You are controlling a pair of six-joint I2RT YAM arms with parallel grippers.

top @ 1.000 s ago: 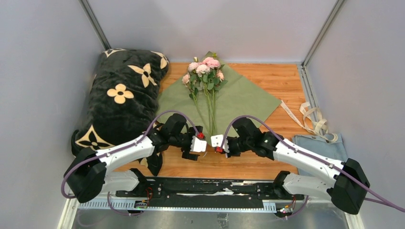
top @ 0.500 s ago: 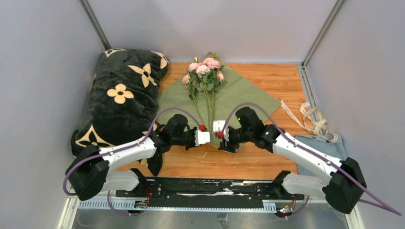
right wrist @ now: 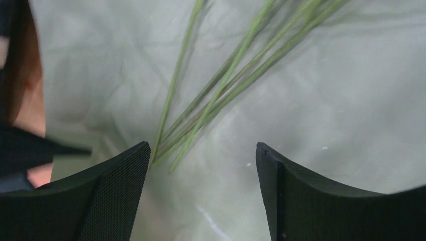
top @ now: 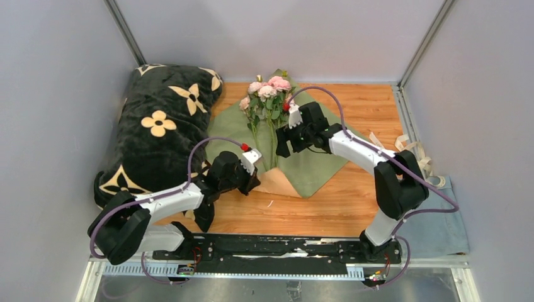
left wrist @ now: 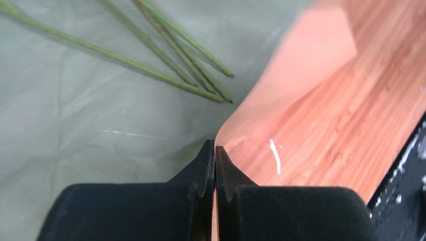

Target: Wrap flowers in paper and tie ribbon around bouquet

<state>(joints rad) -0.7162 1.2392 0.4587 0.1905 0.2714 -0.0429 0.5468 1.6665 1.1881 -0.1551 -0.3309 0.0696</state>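
The left jaws are pressed together on the near corner of the paper (top: 318, 135), with its thin edge pinched between the tips. In the left wrist view the olive green face of the paper (left wrist: 75, 130) spreads to the left of the tips. The turned-up peach-tan face rises to their right, over the wooden surface (left wrist: 341, 125).

The cut stem ends of the flowers (left wrist: 176, 63) lie on the green face just ahead of these jaws, apart from them.

The right jaws stand wide open with nothing between them, hanging over the stems. In the right wrist view the flowers (right wrist: 226, 75) fan away ahead of the jaws. The stem ends lie below the gap, nearer the left finger, on the paper (right wrist: 331, 100).

From above, the pink blooms of the flowers (top: 269, 91) lie just beyond the right jaws, on the far part of the sheet.

The ribbon (top: 412, 157) lies looped on the surface (top: 368, 100) well to the right of both jaws, by a grey-blue cloth (top: 441, 217). A black blanket (top: 157, 126) with cream flower shapes sits left of the left jaws.
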